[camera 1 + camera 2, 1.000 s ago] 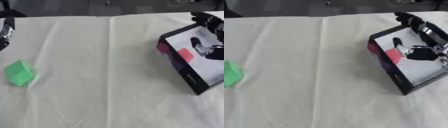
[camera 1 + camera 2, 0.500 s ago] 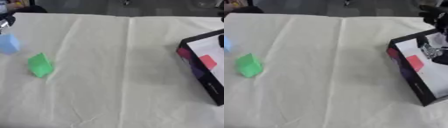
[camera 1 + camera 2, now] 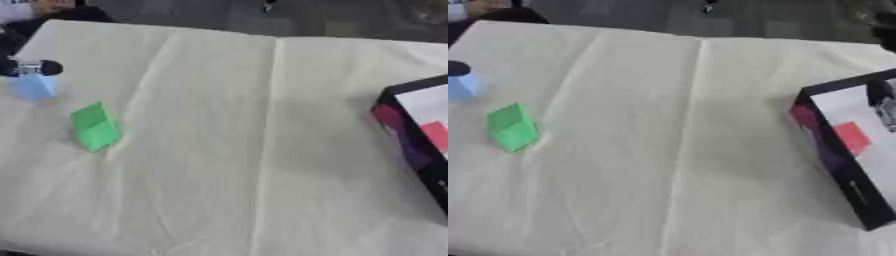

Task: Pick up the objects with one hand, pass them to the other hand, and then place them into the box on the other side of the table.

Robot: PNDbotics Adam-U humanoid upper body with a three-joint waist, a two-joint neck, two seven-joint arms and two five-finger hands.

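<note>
A creased cream cloth (image 3: 262, 150) covers the table, dark floor beyond. The left hand (image 3: 26, 67) is at a pale blue block (image 3: 33, 86) near a green block (image 3: 94, 127); I cannot tell its grip. The right hand (image 3: 881, 97) hangs blurred over the black box (image 3: 833, 165), fingers unclear.

A test room: cloth-covered table (image 3: 262, 125) on a bare grey floor (image 3: 289, 15).

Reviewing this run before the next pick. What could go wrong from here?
1. The left hand is at the light blue block right by the table's left edge; a fumbled pick could likely push it off.
2. The green block lies close by and could get knocked.
3. The box sits askew, complicating placement.
</note>
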